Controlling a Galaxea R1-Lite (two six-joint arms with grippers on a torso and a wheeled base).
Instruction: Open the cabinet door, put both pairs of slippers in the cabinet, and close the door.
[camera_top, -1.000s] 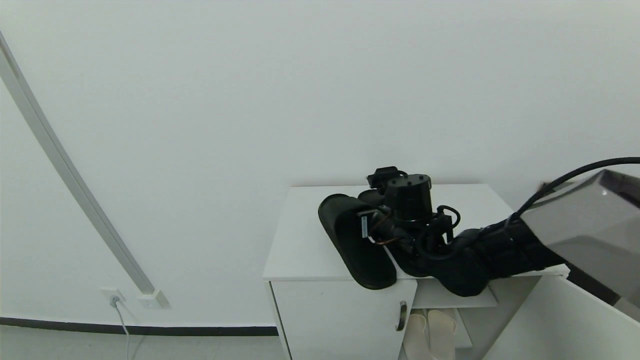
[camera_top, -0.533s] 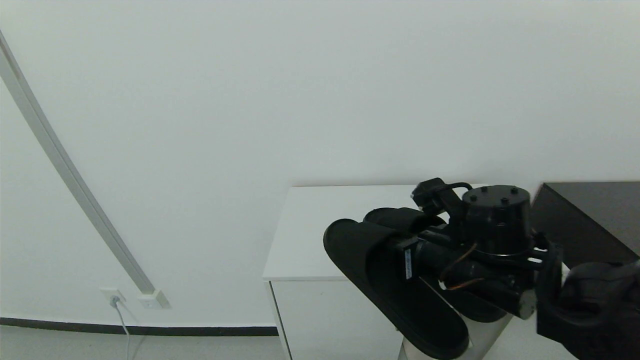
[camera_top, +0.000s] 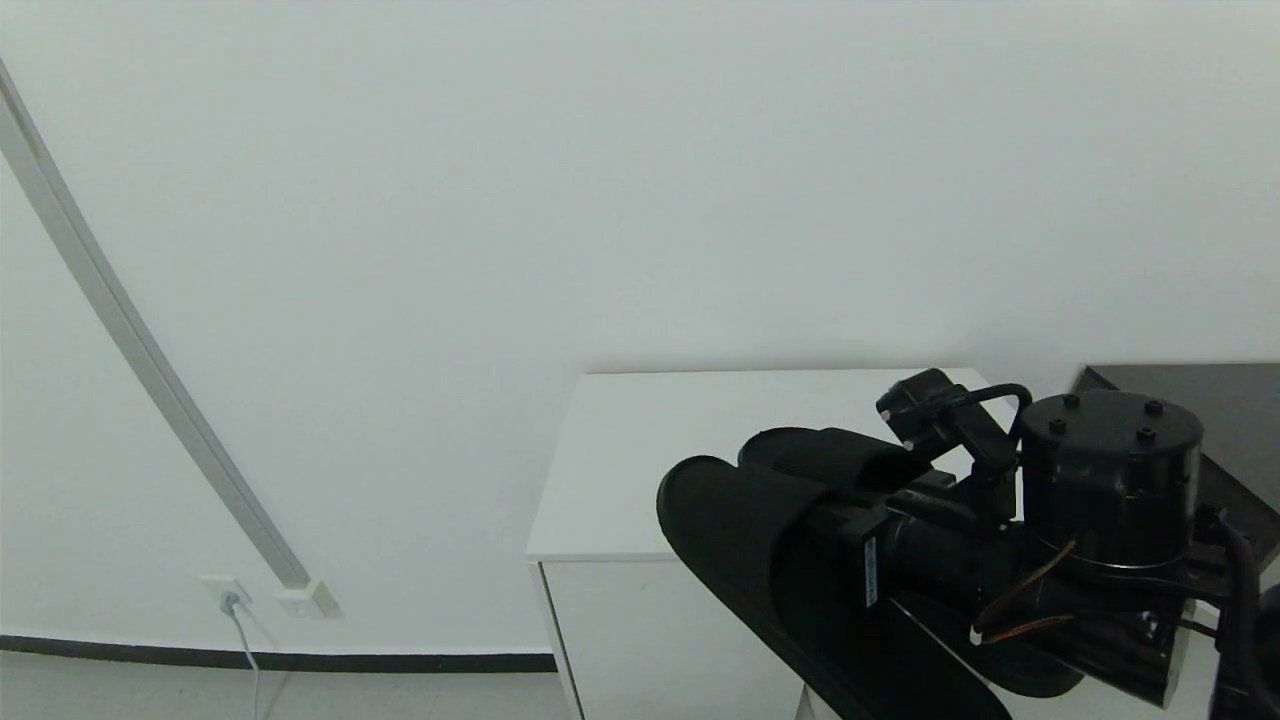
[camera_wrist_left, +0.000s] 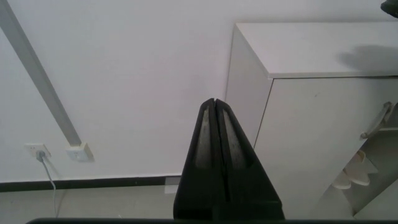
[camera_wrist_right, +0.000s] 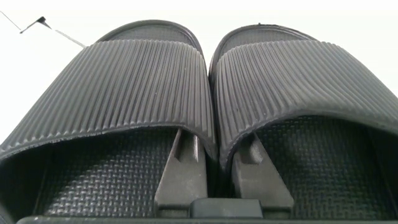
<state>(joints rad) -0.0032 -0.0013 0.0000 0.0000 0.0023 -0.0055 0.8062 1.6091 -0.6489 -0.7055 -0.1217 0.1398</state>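
My right gripper (camera_wrist_right: 216, 169) is clenched on the black slippers (camera_top: 770, 520). One finger (camera_wrist_right: 179, 171) lies inside each shoe under its ribbed strap, and the two pinch the inner strap edges between them. The shoes sit side by side, touching, with their toes pointing away from my palm. From my head, the pair is tilted, toes higher than heels, and the toes overlap the front edge of the cabinet (camera_top: 640, 450) top, which lies beyond my fingertips.

My left gripper (camera_wrist_left: 214, 142) is closed, its fingers pressed flat together with nothing between them. The cabinet stands ahead of those fingertips, well apart. Its handle (camera_wrist_left: 377, 120) sits on the door's far edge. Just past the handle an open compartment shows the pale slippers (camera_wrist_left: 349, 176) on a low shelf. Off to the fingers' other side, a socket (camera_wrist_left: 36, 151) sits low on the wall.
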